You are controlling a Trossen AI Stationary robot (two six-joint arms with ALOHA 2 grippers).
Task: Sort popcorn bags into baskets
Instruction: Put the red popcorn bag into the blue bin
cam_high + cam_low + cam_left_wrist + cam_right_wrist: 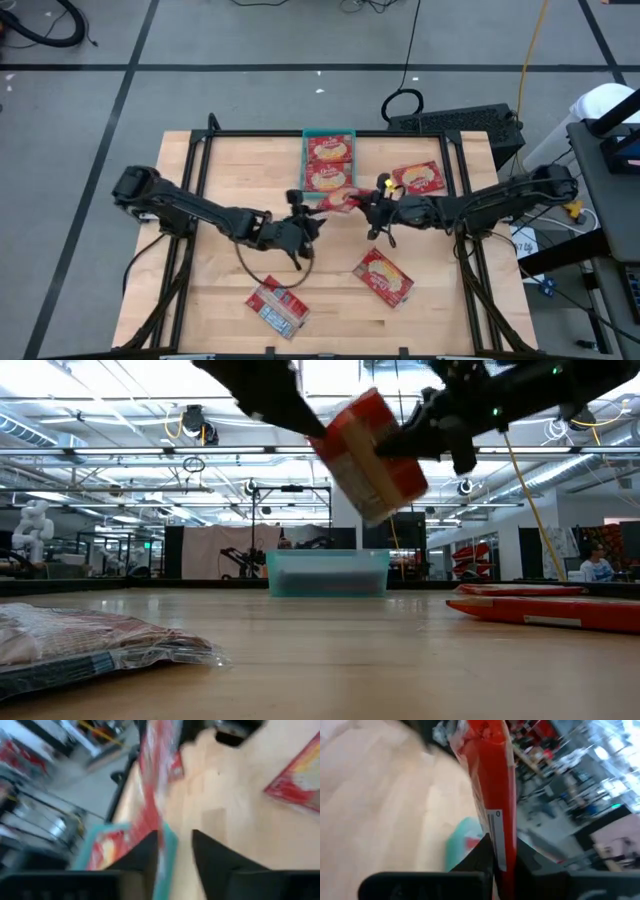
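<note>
Red packet in the air: one of the popcorn bags (368,455) hangs tilted well above the table, between the two arms and short of the basket, likely because it is mid hand-over.
Right claw (504,854): closed tight on the right side of that packet, which stands edge-on between its dark fingers; this looks like the grip that now carries the weight.
Left claw (305,222): just beside the same packet from the other side; its fingers stand a little apart in the left wrist view with the red edge running up from the gap. Whether it bears on the packet I cannot tell, and it reads as letting go.
Basket (352,134): the teal tray sits at the far middle of the table, two packets lying flat in it end to end, which fills its floor.
Held packet's place: directly near-side of the tray, so only a short carry over the rim is left; it would have to lie on top of the two inside.
Loose packets: one far right (418,178), one near right (384,277), one near left (276,307), all flat on the wooden table (200,280), well apart, awaiting their turn.
</note>
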